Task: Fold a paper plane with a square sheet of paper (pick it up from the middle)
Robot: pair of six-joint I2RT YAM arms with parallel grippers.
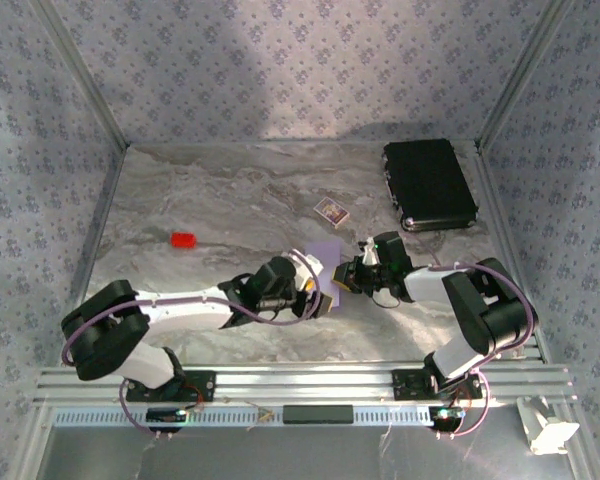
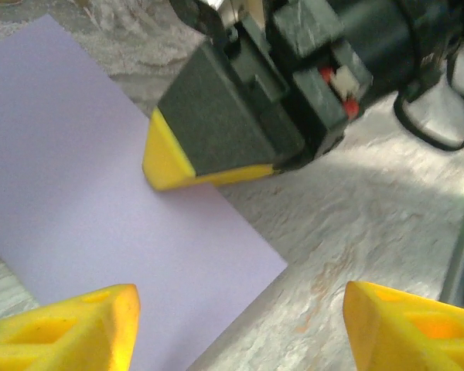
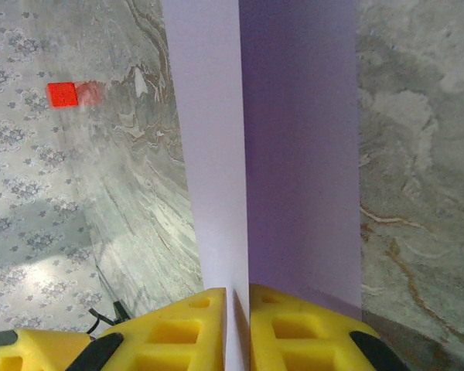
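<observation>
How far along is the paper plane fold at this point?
Done: the right gripper is shut on the square sheet of paper, pinching its edge. In hand: the sheet bends along a lengthwise line, one side lit and one shaded, possibly a first crease, while the left gripper hovers open over it. Left: no pointed dart shape yet, so most of the folding appears to remain.

The left claw (image 2: 240, 325) gapes while the right claw (image 3: 238, 309) pinches tight

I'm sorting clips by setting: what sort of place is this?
Probably a robot test cell in a lab: a marble-look table walled in by patterned panels, metal frame posts at the corners, and two arms bolted to a rail at its near edge.
</observation>
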